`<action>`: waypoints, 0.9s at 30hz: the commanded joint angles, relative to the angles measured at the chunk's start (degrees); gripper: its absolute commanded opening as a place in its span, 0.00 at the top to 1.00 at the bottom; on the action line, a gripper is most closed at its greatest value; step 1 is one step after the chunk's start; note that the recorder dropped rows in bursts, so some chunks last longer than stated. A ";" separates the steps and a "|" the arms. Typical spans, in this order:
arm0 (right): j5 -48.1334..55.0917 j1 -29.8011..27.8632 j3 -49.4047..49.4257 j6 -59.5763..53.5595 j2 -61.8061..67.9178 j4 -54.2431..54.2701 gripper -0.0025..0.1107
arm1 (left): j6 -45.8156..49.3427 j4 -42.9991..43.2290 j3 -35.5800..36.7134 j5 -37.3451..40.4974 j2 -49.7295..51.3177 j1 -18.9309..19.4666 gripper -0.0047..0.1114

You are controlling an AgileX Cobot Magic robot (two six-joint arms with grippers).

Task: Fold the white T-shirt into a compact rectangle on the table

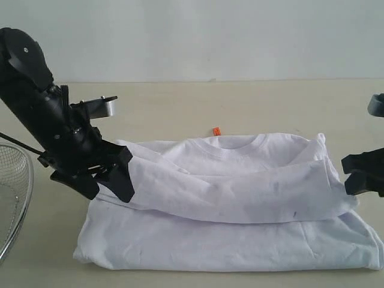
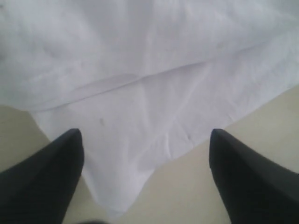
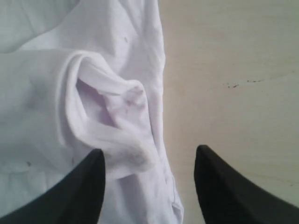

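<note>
White cotton T-shirt (image 1: 228, 240) lies partly folded on pale beige surface (image 1: 180, 102), lower centre of exterior frame; small orange neck tag (image 1: 216, 131) above collar. Left end effector (image 2: 145, 140): spread wide over a shirt corner, holding nothing. Right end effector (image 3: 149, 158): spread apart, bunched fold beside one finger, ungripped.

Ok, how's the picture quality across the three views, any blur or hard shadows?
Exterior view: soft even light, only faint shadows on the white T-shirt, slightly soft focus. Left wrist view: hazy, left gripper blurred at its edges. Right wrist view: sharper, cloth folds and table specks readable, right gripper dark and featureless.
</note>
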 commanded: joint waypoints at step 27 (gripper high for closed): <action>0.08 2.09 -5.18 -3.73 3.19 10.15 0.98 | -0.21 -0.64 -0.37 -1.66 -0.43 0.06 0.35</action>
